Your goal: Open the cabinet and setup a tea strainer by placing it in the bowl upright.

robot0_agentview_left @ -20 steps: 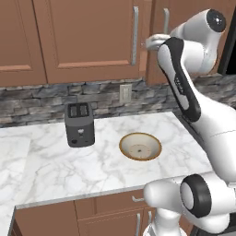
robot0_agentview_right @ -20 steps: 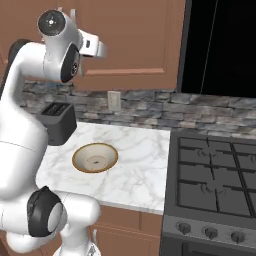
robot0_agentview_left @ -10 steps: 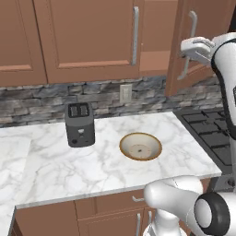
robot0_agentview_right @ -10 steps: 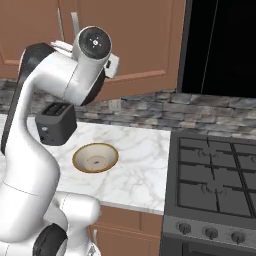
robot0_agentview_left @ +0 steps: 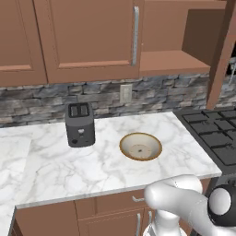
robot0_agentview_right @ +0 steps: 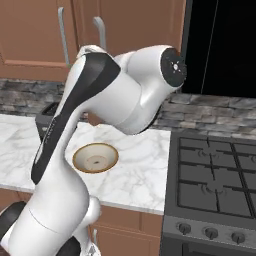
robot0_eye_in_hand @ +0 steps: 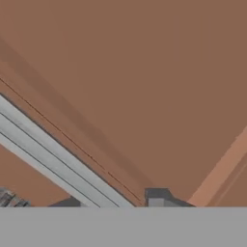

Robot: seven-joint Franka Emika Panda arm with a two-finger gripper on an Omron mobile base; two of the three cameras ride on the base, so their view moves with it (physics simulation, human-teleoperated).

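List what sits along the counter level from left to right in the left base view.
Toaster → wall outlet → bowl → stove.

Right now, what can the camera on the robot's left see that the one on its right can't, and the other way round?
The left camera looks into the open cabinet: its right door is swung out, baring the inner shelf, with the wall outlet below. The toaster stands in full view.

The right camera has the robot's big white arm across the middle, the stove knobs, and a dark opening above the stove.

Both share the bowl on the marble counter, the stone backsplash and the stove burners. No tea strainer can be made out in either.
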